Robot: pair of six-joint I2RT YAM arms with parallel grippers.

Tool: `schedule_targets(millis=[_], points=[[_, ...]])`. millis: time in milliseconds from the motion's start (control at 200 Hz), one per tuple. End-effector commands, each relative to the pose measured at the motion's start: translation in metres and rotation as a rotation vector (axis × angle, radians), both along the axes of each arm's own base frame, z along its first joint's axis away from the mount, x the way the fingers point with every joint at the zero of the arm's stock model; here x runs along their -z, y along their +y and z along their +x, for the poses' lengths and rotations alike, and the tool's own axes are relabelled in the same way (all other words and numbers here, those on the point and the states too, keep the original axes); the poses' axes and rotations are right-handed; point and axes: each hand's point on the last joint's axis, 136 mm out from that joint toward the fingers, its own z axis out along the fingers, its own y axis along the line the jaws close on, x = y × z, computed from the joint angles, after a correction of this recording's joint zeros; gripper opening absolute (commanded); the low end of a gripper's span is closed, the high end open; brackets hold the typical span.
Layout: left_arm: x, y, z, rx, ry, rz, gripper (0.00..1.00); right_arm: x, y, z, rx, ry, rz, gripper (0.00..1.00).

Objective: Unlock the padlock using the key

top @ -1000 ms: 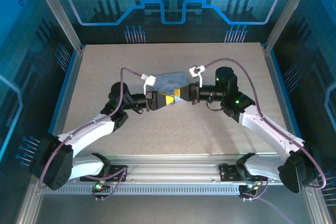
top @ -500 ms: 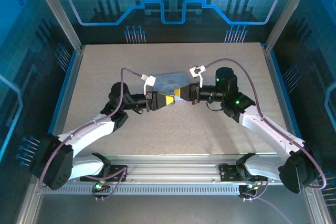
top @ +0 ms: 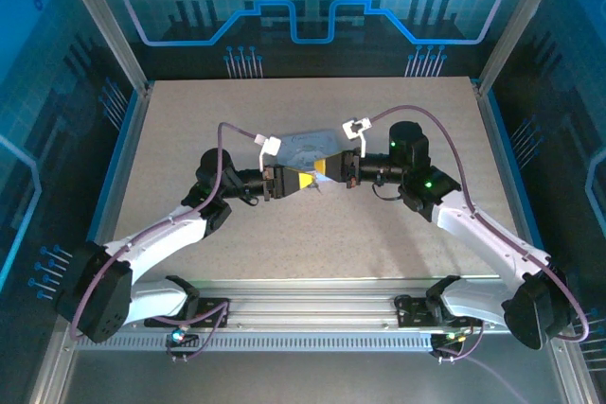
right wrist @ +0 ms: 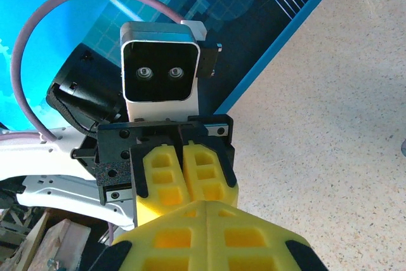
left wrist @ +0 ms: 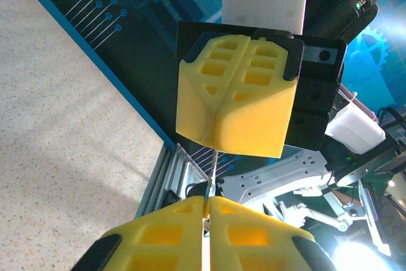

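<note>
Yellow left jaws pinch the thin key (left wrist: 212, 169); right jaws sit closed at its far end. Misalignment could bend it.

Top external: fixed high, behind the arm bases, looking down and forward over the whole speckled beige table top (top: 312, 234), far off. Left wrist: on the left arm, close-up past its own left yellow-fingered gripper (left wrist: 207, 211), facing the right yellow-fingered gripper (left wrist: 222, 131) head-on. Right wrist: mirror case, close, facing the left one. All three share the fingertip meeting spot mid-table.
</note>
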Motion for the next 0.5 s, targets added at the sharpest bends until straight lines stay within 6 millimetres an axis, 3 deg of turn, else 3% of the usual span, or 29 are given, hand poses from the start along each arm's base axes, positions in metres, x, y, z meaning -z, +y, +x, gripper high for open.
schedule_targets(millis=[0, 230, 495], points=[[0.0040, -0.0011, -0.0055, 0.019, -0.010, 0.007, 0.06, -0.0070, -0.0047, 0.0020, 0.021, -0.025, 0.019, 0.00], [0.0027, 0.0000, -0.0054, 0.009, -0.022, 0.008, 0.00, -0.0038, -0.0042, 0.0009, 0.013, -0.017, 0.016, 0.00], [0.0004, 0.0018, -0.0047, -0.010, -0.042, 0.013, 0.00, -0.0048, -0.0050, -0.0017, 0.010, -0.023, 0.014, 0.00]])
